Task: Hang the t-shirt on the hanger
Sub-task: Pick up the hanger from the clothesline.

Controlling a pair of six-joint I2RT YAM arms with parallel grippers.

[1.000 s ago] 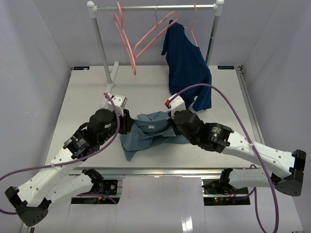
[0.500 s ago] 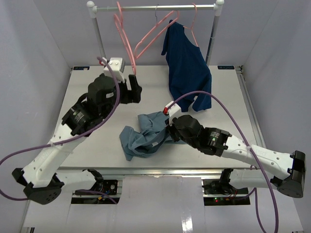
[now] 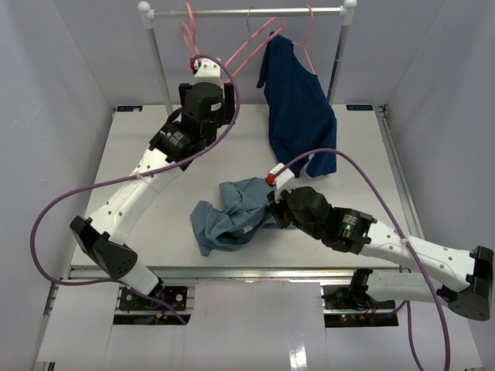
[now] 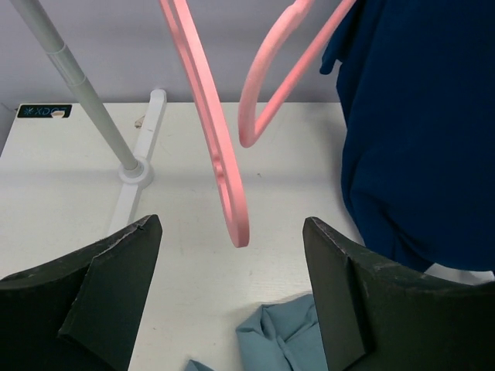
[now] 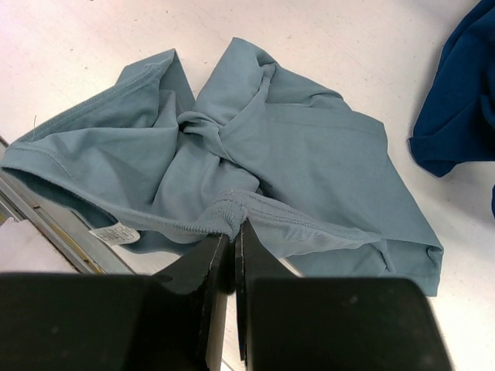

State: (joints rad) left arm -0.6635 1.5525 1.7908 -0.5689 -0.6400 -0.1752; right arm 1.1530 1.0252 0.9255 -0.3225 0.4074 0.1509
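Observation:
The blue-grey t-shirt (image 3: 230, 218) lies crumpled at the middle front of the table; it also shows in the right wrist view (image 5: 302, 147) and at the bottom of the left wrist view (image 4: 282, 340). My right gripper (image 3: 271, 209) (image 5: 233, 226) is shut on its ribbed collar edge. My left gripper (image 3: 229, 103) (image 4: 230, 224) is raised at the rack and stands open. The lower end of a pink hanger (image 3: 188, 37) (image 4: 216, 147) dangles between its fingers without touching them. The arm hides most of that hanger in the top view.
A second pink hanger (image 3: 249, 48) (image 4: 271, 85) hangs tilted on the rail (image 3: 247, 11). A third carries a dark navy shirt (image 3: 298, 108) (image 4: 418, 139) (image 5: 464, 100) at the right. The rack's left post (image 3: 162, 77) (image 4: 85, 100) stands beside my left gripper.
My left gripper let go of the t-shirt, opened, and rose to the back towards the hangers. The right gripper stayed shut on the collar, and the shirt now lies more bunched.

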